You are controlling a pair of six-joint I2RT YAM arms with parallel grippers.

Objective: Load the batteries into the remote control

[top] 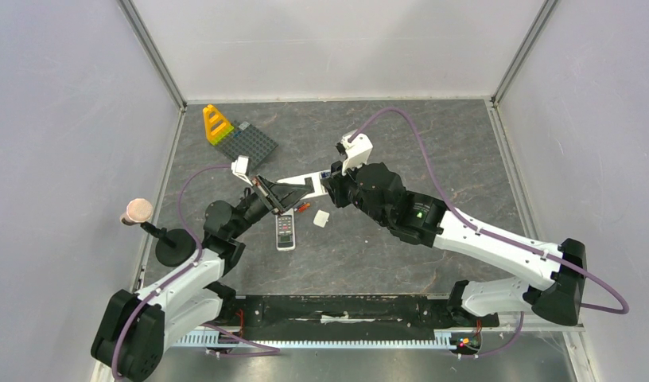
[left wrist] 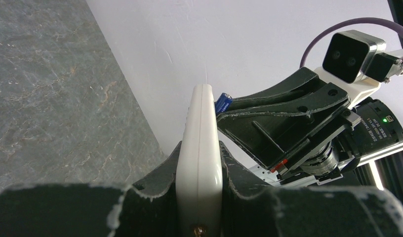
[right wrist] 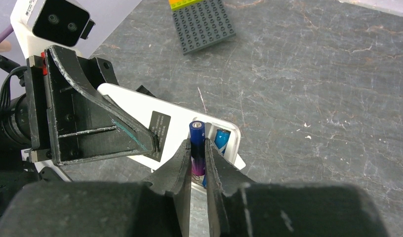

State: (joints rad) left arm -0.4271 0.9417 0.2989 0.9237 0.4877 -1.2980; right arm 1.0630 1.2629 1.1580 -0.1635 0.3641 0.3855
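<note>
Remote [left wrist: 199, 158]: left jaws are clamping its flat faces, lower centre of the left wrist view.
Battery [right wrist: 197, 143]: light, stiff, slick; right jaws are pinching it narrowly at mid-length, over the open bay [right wrist: 234, 140].
Second battery [right wrist: 221, 139]: sitting in the bay, just beside.
Hidden: jaws are covering the bay contacts and the held battery's lower end.

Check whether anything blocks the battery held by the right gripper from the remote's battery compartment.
Nothing visible does. The held battery hangs right at the white remote's open end, beside a second battery already seated there.
</note>
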